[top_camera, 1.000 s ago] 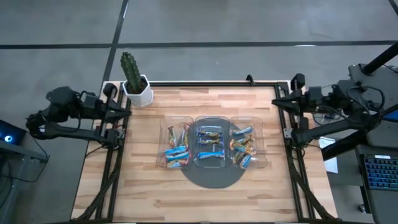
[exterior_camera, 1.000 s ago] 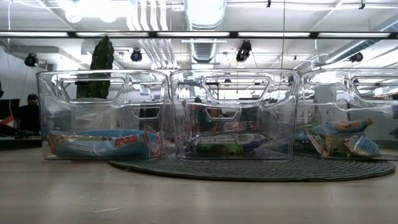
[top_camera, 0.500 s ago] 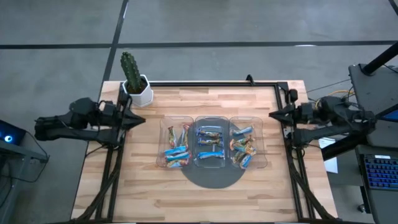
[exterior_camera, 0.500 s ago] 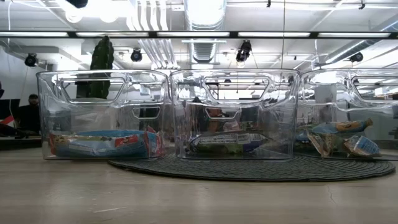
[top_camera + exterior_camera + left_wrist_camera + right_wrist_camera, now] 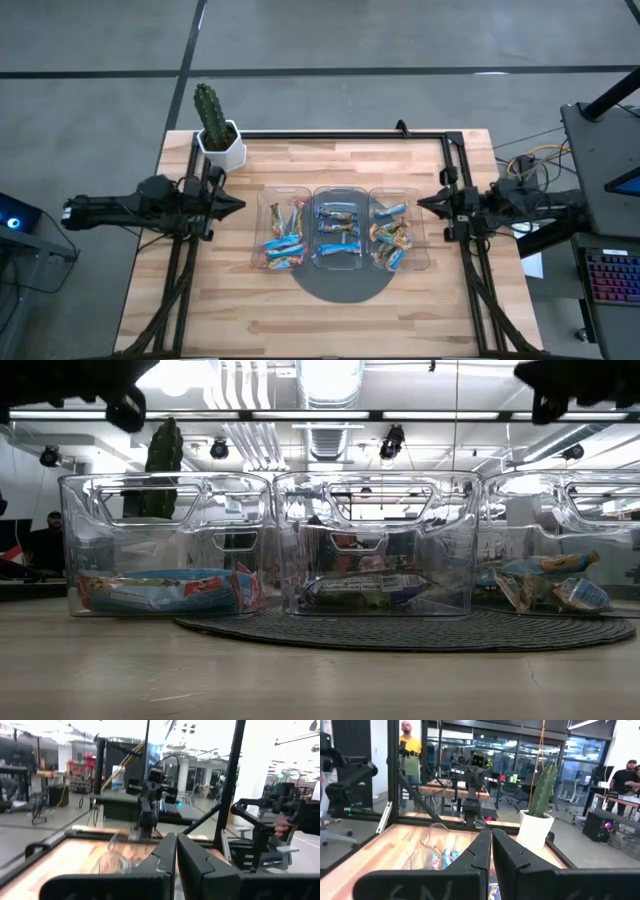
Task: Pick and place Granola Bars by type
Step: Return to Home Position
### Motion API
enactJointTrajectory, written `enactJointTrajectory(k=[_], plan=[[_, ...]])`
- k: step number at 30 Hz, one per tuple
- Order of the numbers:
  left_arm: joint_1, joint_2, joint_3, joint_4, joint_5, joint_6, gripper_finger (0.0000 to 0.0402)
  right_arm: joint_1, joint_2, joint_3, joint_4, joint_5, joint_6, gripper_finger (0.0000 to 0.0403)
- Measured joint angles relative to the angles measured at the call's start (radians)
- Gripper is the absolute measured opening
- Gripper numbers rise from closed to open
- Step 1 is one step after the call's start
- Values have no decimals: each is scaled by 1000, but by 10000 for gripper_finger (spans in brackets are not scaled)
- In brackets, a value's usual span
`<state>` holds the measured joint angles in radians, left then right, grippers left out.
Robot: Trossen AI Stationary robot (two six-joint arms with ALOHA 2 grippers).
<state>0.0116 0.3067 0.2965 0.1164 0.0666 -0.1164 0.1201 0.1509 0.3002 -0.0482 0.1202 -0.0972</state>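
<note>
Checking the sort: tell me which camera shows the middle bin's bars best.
The high view: it looks straight down on the middle bin's bars, all uncovered. The low view shows only one bar side-on through the clear wall. Neither wrist view shows them clearly.

Both arms are matte black, built of slim straight links joined by thicker, rounded joints. In the overhead view the left arm (image 5: 120, 208) shows at nine o'clock and the right arm (image 5: 520, 200) at three o'clock. Each tapers to a pointed wedge. The left gripper (image 5: 176, 837) and right gripper (image 5: 491, 831) have dark, flat-faced, angular fingers (image 5: 512, 857) on a broad black crossbar (image 5: 420, 885). The right one's crossbar bears faint pale scratches.
</note>
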Motion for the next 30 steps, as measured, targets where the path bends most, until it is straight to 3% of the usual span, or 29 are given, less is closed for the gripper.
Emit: enactJointTrajectory(k=[13, 30], plan=[[0, -25, -165, 36, -151, -15, 0, -1, -151, -281, 182, 39, 62, 8], [0, -43, -287, 110, -147, -19, 0, -1, -143, -291, 96, 39, 47, 8]])
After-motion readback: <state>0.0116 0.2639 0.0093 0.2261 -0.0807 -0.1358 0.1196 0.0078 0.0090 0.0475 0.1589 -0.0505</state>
